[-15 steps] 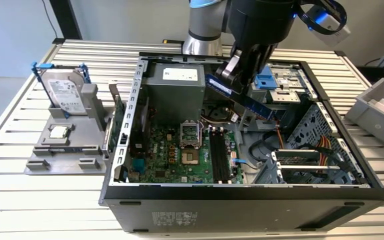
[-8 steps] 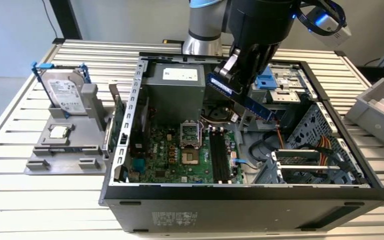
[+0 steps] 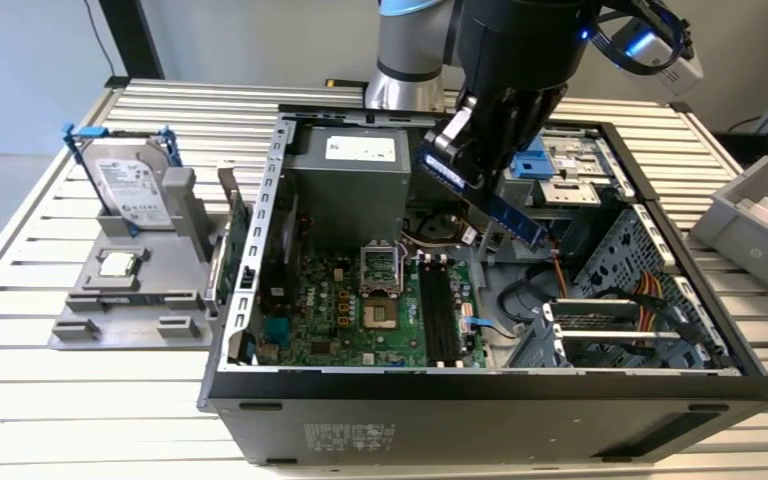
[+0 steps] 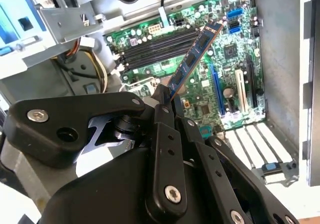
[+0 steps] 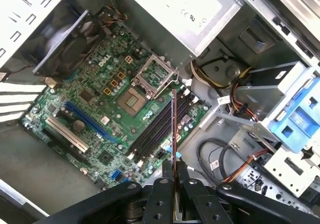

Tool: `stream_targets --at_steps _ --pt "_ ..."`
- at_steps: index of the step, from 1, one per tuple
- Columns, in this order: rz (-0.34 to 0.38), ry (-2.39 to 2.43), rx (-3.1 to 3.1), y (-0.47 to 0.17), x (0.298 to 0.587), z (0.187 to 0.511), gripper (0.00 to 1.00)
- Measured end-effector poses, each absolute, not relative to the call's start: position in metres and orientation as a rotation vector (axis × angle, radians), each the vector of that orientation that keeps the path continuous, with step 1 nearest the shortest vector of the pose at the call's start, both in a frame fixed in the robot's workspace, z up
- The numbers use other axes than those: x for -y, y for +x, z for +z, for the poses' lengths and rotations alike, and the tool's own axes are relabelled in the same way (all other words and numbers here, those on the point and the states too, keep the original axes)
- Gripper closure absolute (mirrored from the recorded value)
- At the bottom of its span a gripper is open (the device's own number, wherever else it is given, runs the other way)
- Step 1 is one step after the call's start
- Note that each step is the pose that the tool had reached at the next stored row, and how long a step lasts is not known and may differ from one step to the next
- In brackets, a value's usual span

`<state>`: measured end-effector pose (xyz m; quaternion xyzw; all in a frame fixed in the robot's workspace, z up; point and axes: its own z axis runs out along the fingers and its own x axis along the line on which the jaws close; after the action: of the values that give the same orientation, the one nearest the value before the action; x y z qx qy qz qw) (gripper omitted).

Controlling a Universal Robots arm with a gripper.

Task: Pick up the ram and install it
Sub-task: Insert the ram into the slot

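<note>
The gripper (image 4: 162, 98) looked like matt black plastic or coated metal, faintly grainy, with bright steel screw heads (image 4: 172, 195) set into it. The ram (image 4: 196, 51) was a thin circuit board with a glossy blue lacquer. The computer case (image 3: 491, 420) was smooth, satin grey sheet metal, and the power supply (image 3: 351, 180) inside it was bare dull metal. The motherboard (image 3: 344, 300) shone green under its varnish. The table (image 3: 91, 400) was pale ribbed metal. The hard drive (image 3: 131, 185) had a silvery metal face and sat on a matt grey plastic stand (image 3: 131, 300).
</note>
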<state>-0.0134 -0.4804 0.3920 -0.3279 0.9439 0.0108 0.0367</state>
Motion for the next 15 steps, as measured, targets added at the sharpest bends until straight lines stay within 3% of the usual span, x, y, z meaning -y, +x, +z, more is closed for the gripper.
stream_targets --at_steps 15 --pt "0.026 -0.81 -2.958 -0.014 0.4804 0.3919 1.0"
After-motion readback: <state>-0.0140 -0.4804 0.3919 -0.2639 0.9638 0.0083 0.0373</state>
